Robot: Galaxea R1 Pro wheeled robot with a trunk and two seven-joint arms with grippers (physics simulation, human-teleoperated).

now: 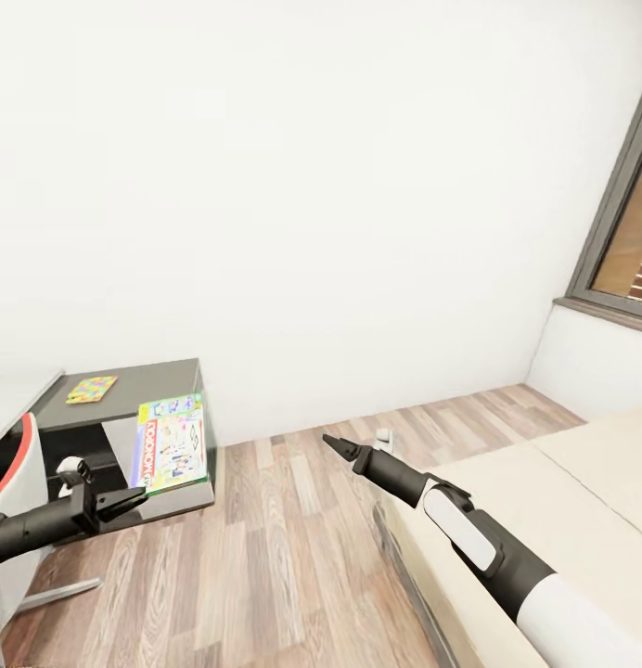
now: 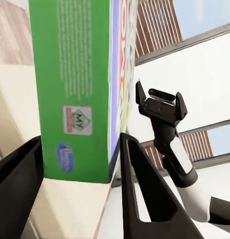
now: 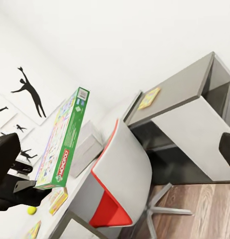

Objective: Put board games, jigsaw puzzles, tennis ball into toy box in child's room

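My left gripper [image 1: 126, 504] is shut on the lower edge of the Monopoly board game [image 1: 172, 443], a white-green box held upright in front of the dark cabinet; its green side [image 2: 75, 84] sits between the fingers. My right gripper [image 1: 332, 445] hangs open and empty over the floor beside the bed [image 1: 544, 501], and it also shows in the left wrist view [image 2: 159, 99]. A jigsaw puzzle [image 1: 91, 389] lies on the cabinet top. In the right wrist view, the pale toy box [image 3: 87, 147] stands on the table [image 3: 110, 119], with the tennis ball [image 3: 31, 210] and flat colourful pieces [image 3: 57, 199] nearer.
A dark grey cabinet [image 1: 154, 380] stands against the white wall. A red chair [image 1: 6, 482] is at the far left by the table edge [image 1: 15, 394]. Wood-plank floor [image 1: 284, 557] lies open between cabinet and bed. A window [image 1: 627, 241] is at the right.
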